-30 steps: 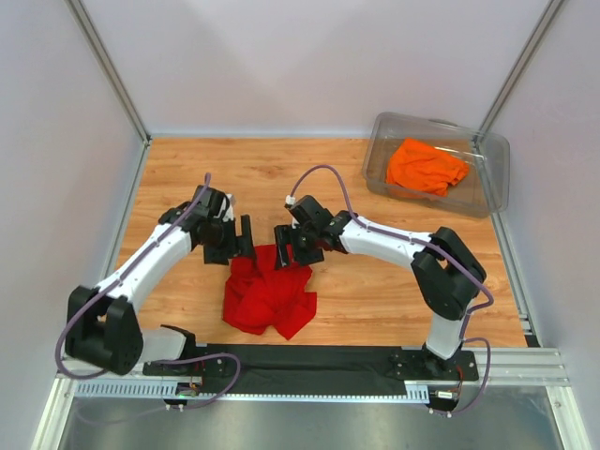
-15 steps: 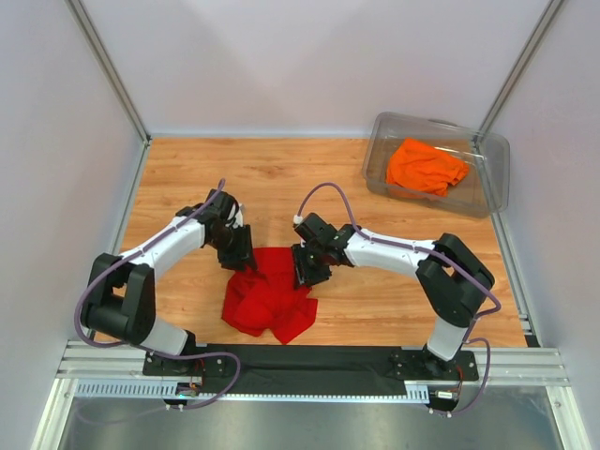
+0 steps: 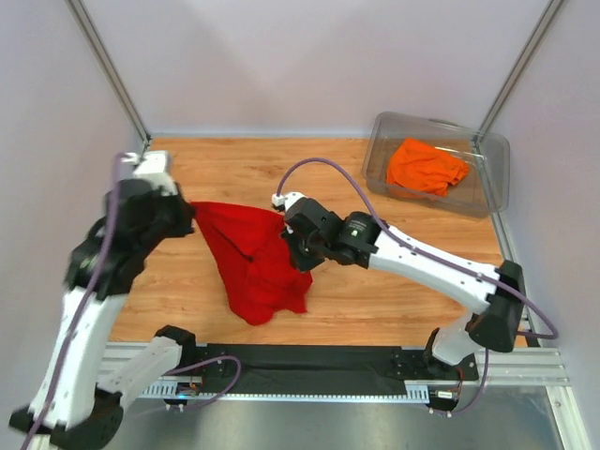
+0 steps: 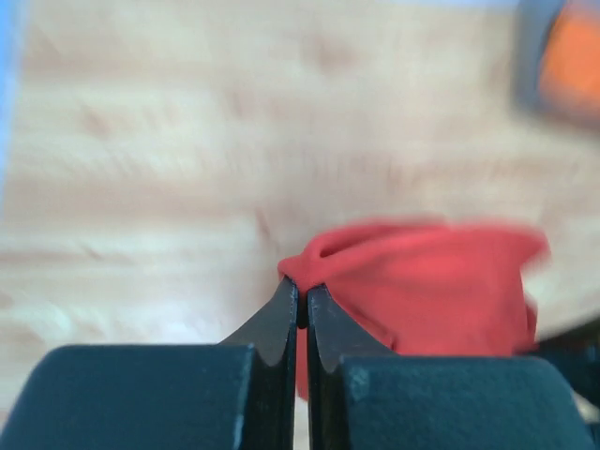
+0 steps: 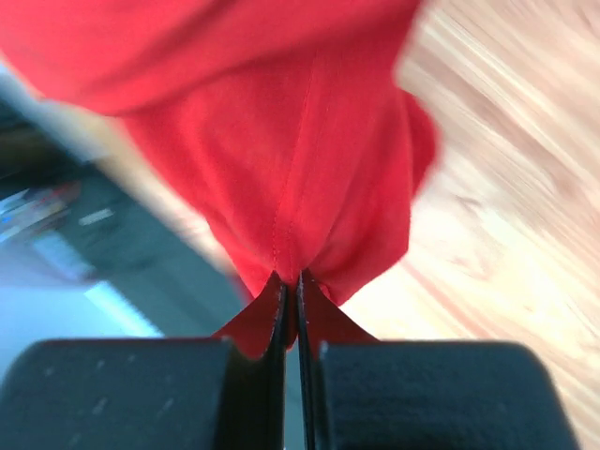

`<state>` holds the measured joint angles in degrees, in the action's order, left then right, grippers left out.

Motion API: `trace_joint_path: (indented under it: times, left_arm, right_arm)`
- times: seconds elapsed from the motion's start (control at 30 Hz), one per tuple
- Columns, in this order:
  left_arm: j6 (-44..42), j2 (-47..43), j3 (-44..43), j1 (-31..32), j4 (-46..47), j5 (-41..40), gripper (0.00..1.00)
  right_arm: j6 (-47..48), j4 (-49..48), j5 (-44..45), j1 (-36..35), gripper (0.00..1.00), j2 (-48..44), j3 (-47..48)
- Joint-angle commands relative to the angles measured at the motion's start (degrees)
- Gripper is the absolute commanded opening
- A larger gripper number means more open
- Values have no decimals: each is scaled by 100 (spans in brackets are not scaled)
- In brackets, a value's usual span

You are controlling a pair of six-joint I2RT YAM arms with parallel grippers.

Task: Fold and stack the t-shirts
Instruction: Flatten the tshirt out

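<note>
The red t-shirt (image 3: pixel 251 260) hangs lifted off the table, stretched between both grippers, its lower part drooping toward the near edge. My left gripper (image 3: pixel 192 214) is shut on its left corner; in the left wrist view the cloth (image 4: pixel 422 281) bunches at the closed tips (image 4: pixel 302 289). My right gripper (image 3: pixel 292 236) is shut on its right edge; in the right wrist view a seam of the shirt (image 5: pixel 281 141) runs into the closed tips (image 5: pixel 292 278). The orange t-shirt (image 3: pixel 426 166) lies crumpled in the bin.
A clear plastic bin (image 3: pixel 487 192) stands at the table's back right corner. The wooden table (image 3: pixel 244 169) has metal frame posts at both back corners and a black rail (image 3: pixel 309 361) along its near edge.
Both grippers closed on the red t-shirt, which lay crumpled on the table. They have lifted it and pulled apart; the left arm swung up and to the left.
</note>
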<state>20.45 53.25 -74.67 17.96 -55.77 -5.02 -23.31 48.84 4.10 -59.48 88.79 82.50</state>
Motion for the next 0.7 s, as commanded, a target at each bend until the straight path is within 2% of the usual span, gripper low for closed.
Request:
trace_joint_path:
  times: [0.0, 0.17, 0.27, 0.37, 0.4, 0.47, 0.5, 0.57, 0.6, 0.63, 0.67]
  left_arm:
    - [-944, -955, -758, -29, -410, -1150, 0]
    - [-2006, -1116, -1724, -29, 303, -896, 0]
    - [-2465, -774, -2252, -29, 558, -869, 0]
    - [-2844, -168, -2420, -29, 944, -687, 0]
    - [-2923, 277, -2412, -29, 1067, -511, 0]
    - [-2810, 833, -2359, -29, 1558, 297, 0]
    - [-2661, 1514, -2341, -29, 1769, 639, 0]
    - [-2099, 2369, -2498, 93, 2324, 1655, 0]
    - [-2071, 3409, -2752, 207, 2299, 1784, 10]
    - [-1941, 3950, -3329, 382, 2159, 1802, 20]
    - [-1939, 4513, -3674, 654, 2027, 1663, 28]
  right_arm:
    - [363, 872, 162, -842, 0, -538, 828]
    - [82, 1373, 363, -1355, 0, -1134, 1251]
    - [-147, 1585, 986, -1294, 0, -1748, 743]
    - [-541, 1742, 1146, -672, 0, -2215, 31]
    - [-613, 1778, 989, -156, 0, -2296, -119]
    - [-806, 1770, 664, 487, 0, -2463, -742]
    - [-885, 1717, 349, 1152, 0, -2498, -1031]
    - [-965, 1368, 75, 1779, 0, -2568, -1840]
    - [-1104, 1217, 21, 2383, 0, -2569, -2121]
    - [-1149, 1111, -66, 2711, 2, -2491, -2655]
    - [-1158, 780, -206, 3036, 21, -2446, -2895]
